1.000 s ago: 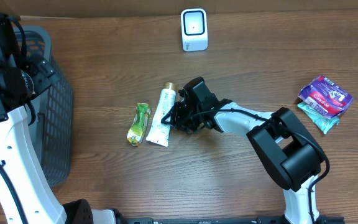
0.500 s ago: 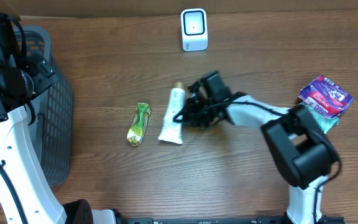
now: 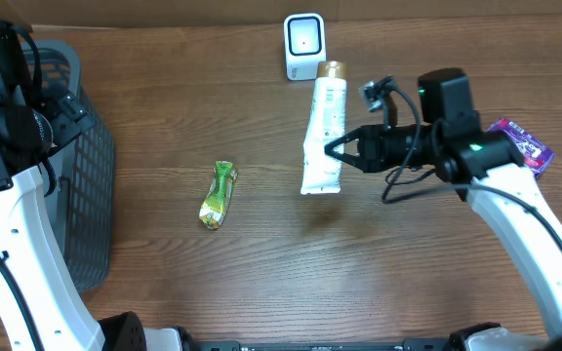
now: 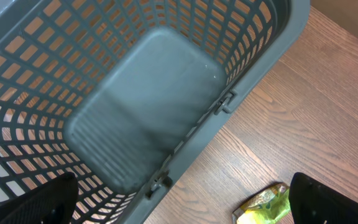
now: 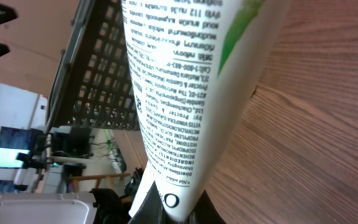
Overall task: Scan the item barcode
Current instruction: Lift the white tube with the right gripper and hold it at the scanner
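— Right claw (image 3: 338,149) is clamped on the white tube (image 3: 324,127), holding it off the table with its cap end near the scanner (image 3: 304,46).
— So presenting is the step?
— I judge so. Next, the barcode must face the scanner's window.
— Where's the barcode?
— Overhead shows only faint print. The right wrist view shows fine text, but no bars I can make out.

Tube (image 3: 323,132) lifted, now near scanner (image 3: 304,46).
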